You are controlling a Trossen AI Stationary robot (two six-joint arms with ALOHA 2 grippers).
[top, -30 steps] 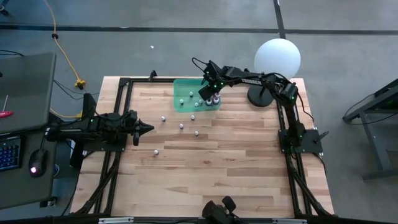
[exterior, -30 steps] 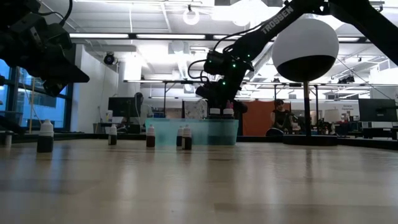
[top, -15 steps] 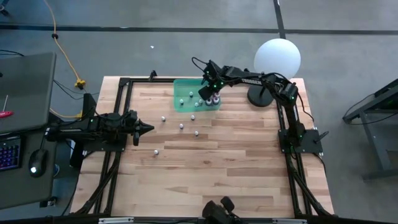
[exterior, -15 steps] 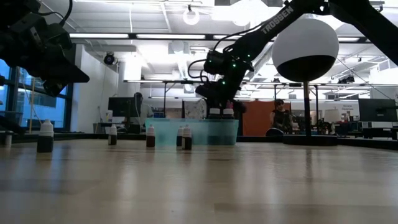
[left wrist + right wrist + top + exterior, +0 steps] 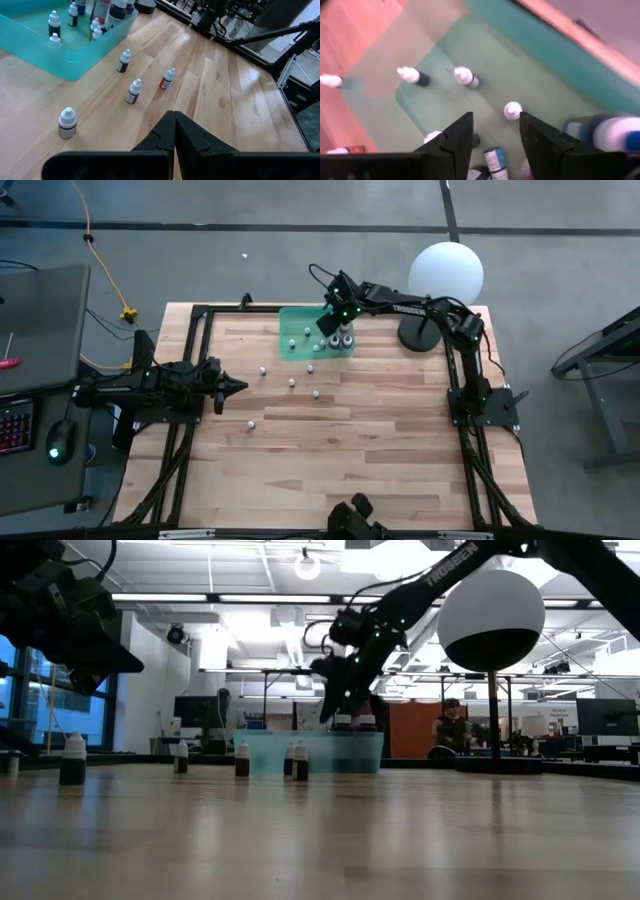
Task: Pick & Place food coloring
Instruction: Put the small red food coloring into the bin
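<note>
Tiny white-capped food-colouring bottles (image 5: 291, 383) stand upright in two groups. Five stand loose on the bare wood, well apart from one another: one (image 5: 262, 370) beside the green tray's near-left corner, one by the tray's near edge, two toward the middle, one (image 5: 250, 423) alone nearer the front edge. One dark-bodied bottle (image 5: 67, 123) stands apart from the tray; another shows a red label (image 5: 168, 79). More bottles (image 5: 463, 76) stand inside the tray, with a few larger ones (image 5: 343, 340) clustered at its right end.
</note>
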